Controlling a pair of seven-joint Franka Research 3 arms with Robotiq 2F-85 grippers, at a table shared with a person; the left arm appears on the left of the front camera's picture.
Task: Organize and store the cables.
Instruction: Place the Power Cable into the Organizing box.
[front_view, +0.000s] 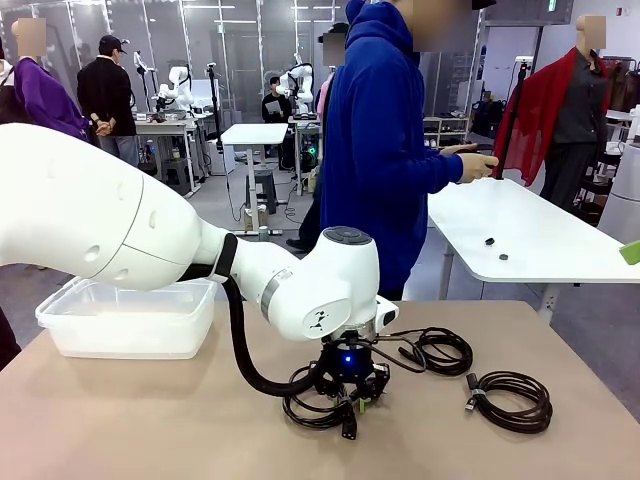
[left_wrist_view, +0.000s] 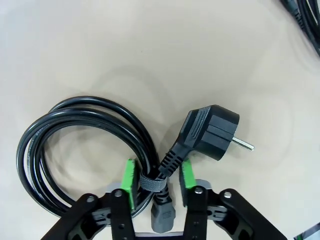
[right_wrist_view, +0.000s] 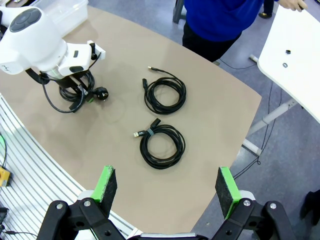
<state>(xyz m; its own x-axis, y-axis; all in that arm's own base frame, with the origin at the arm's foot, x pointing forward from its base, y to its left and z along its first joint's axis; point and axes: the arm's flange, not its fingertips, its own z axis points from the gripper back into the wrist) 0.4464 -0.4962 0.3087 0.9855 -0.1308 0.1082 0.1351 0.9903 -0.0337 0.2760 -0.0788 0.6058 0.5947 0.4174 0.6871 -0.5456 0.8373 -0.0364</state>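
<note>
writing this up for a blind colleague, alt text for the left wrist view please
The left gripper is closing on the strapped neck of a coiled black power cable lying on a beige table. Its plug lies just beyond the grip, pin pointing right.

Cables (left_wrist_view: 90, 104) glossy black rubber; table (left_wrist_view: 150, 40) matt beige; bin (front_view: 125, 325) translucent plastic.

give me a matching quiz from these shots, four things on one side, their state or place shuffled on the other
1 left tool
2 right tool
3 clear bin
4 usb-ended coil

a lying loose on the table, untouched
b open, above the table
c closing on the power cable coil
d on the table's left side, behind the white arm

Pairs: 1-c, 2-b, 3-d, 4-a
</note>
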